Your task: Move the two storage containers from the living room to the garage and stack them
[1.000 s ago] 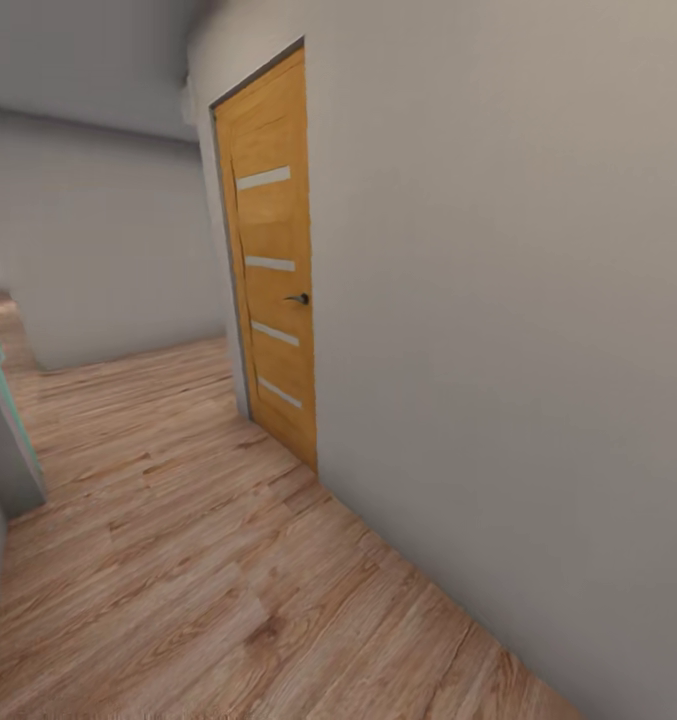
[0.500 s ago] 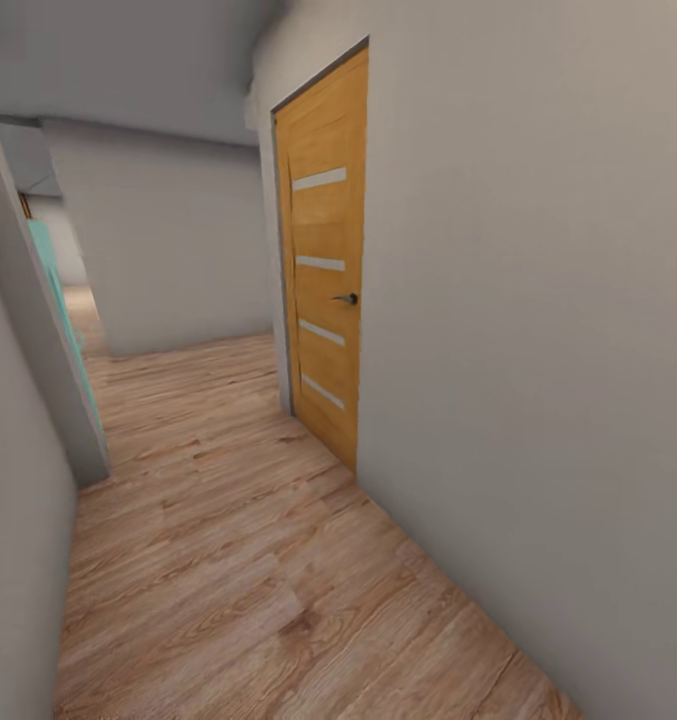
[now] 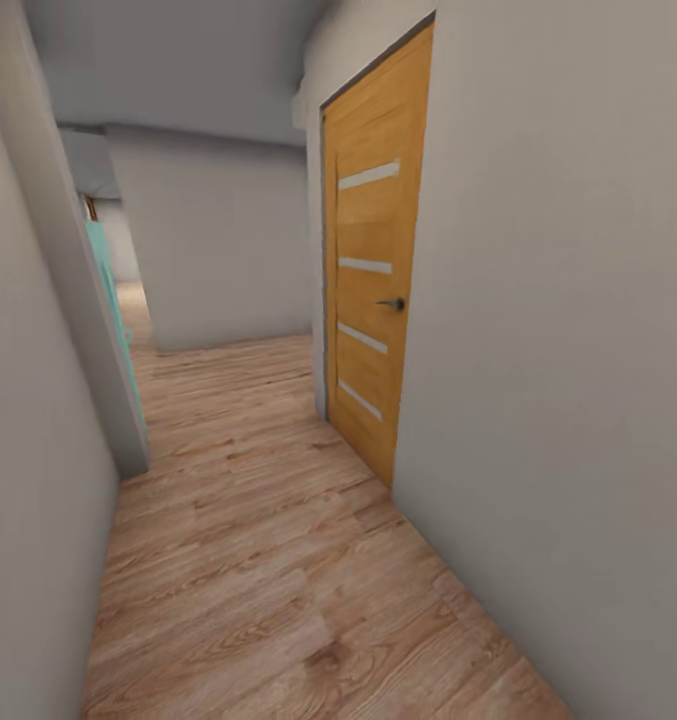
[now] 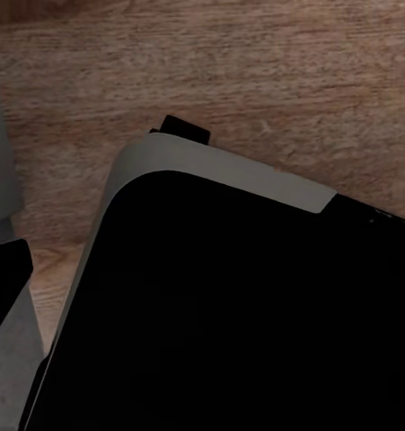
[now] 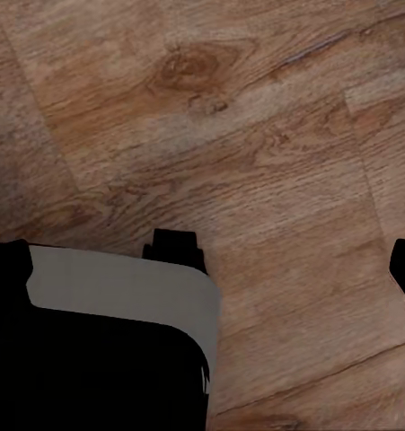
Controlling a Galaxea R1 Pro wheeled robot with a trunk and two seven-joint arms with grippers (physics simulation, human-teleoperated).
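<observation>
Neither orange-red storage container is in view. I am in a narrow hallway with a pale wood-plank floor [image 3: 268,560]. The right wrist view looks down at the planks and at my own black-and-grey base [image 5: 103,350]. My right gripper [image 5: 202,269] is open, with a dark fingertip at each side edge and nothing between them. In the left wrist view, my left gripper [image 4: 202,287] hangs over the black base [image 4: 238,305]. One dark finger [image 4: 4,287] shows at the edge and the other blends into the base. It looks open and empty.
A shut orange wooden door [image 3: 373,290] with pale slits and a dark handle [image 3: 391,303] sits in the grey wall [image 3: 558,350] on the right. A grey wall [image 3: 28,450] stands close on the left, with a teal panel [image 3: 113,300] behind its corner. The hallway runs ahead to a far wall [image 3: 218,240].
The whole head view has shifted. The door now sits further right and nearer, and the left wall has come into view, so the camera has moved and turned along the hallway.
</observation>
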